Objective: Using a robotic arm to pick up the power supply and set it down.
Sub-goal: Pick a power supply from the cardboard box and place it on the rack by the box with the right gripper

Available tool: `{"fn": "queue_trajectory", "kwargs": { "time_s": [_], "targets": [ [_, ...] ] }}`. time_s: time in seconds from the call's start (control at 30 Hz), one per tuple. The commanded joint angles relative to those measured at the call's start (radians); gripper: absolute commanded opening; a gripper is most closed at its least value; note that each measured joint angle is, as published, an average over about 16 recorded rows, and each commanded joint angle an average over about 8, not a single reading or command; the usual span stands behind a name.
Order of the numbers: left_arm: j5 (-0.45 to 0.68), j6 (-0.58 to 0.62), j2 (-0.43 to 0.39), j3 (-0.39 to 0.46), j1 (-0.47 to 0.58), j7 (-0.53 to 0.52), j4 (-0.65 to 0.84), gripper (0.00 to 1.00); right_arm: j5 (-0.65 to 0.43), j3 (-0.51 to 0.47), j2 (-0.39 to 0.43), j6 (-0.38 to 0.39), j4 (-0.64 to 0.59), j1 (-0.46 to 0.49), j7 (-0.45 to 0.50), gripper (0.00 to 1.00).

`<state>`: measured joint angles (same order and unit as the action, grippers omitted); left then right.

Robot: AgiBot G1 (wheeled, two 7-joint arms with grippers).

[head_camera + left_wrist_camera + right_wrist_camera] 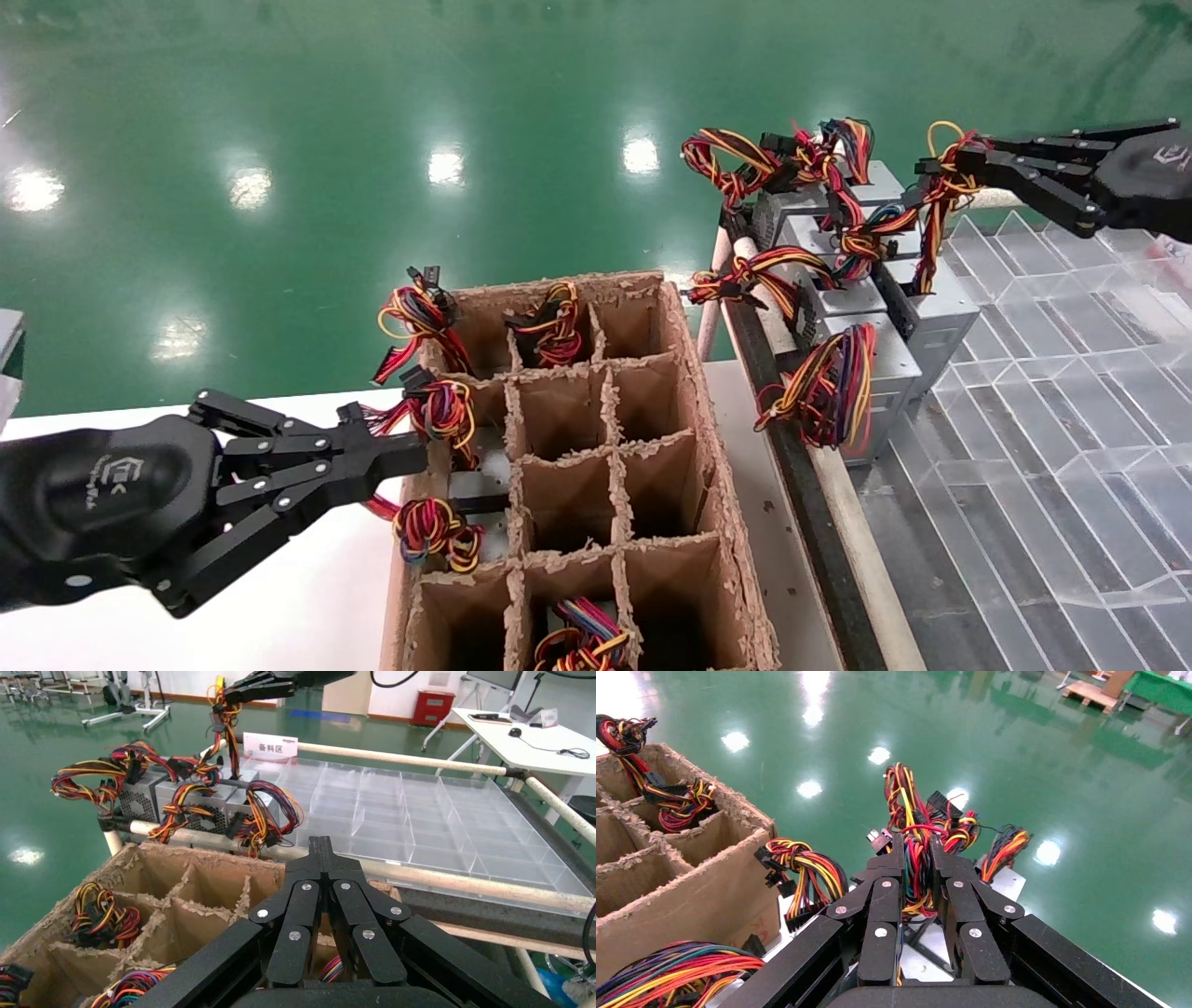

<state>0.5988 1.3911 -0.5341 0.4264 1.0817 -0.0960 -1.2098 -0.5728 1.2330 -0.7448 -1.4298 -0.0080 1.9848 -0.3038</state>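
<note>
My right gripper [942, 170] hangs at the far right, over a row of silver power supplies, and is shut on the red, yellow and black wire bundle [934, 219] of one power supply [936, 312]. That box stands at the right end of the row. In the right wrist view the wires [916, 860] run between the closed fingers of the right gripper [916, 845], with the silver case [926, 952] below. My left gripper [417, 455] is shut with nothing in it, at the left edge of the cardboard box [694, 391]. Its tips [320, 848] point across that box.
The brown divided cardboard box [176, 864] holds several power supplies with wire bundles [433, 527] in its left and far cells; the right cells are open. Other power supplies [861, 359] stand beside a clear compartment tray [1071, 391]. Beyond is green floor.
</note>
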Motion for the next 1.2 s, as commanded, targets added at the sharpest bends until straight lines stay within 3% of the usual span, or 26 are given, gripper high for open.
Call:
{"fn": "queue_trajectory", "kwargs": {
  "time_s": [0.03, 0.1, 0.13, 0.33, 0.4, 1.2],
  "targets": [
    [0.000, 0.000, 0.000, 0.000, 0.000, 0.000, 0.000, 0.00, -0.001, 0.000, -0.003, 0.002, 0.000, -0.007, 0.000, 0.00],
    [0.000, 0.000, 0.000, 0.000, 0.000, 0.000, 0.000, 0.00, -0.001, 0.001, -0.004, 0.003, 0.001, -0.009, 0.002, 0.02],
    [0.000, 0.000, 0.000, 0.000, 0.000, 0.000, 0.000, 0.00, -0.001, 0.001, -0.005, 0.004, 0.001, -0.010, 0.002, 0.08],
    [0.000, 0.000, 0.000, 0.000, 0.000, 0.000, 0.000, 0.00, 0.004, -0.003, -0.006, 0.004, 0.002, -0.010, 0.011, 0.83],
    [0.000, 0.000, 0.000, 0.000, 0.000, 0.000, 0.000, 0.00, 0.006, -0.005, -0.006, 0.003, 0.002, -0.009, 0.015, 1.00],
    [0.000, 0.000, 0.000, 0.000, 0.000, 0.000, 0.000, 0.00, 0.023, -0.016, -0.001, -0.014, 0.015, 0.024, 0.018, 1.00]
  ]
}}
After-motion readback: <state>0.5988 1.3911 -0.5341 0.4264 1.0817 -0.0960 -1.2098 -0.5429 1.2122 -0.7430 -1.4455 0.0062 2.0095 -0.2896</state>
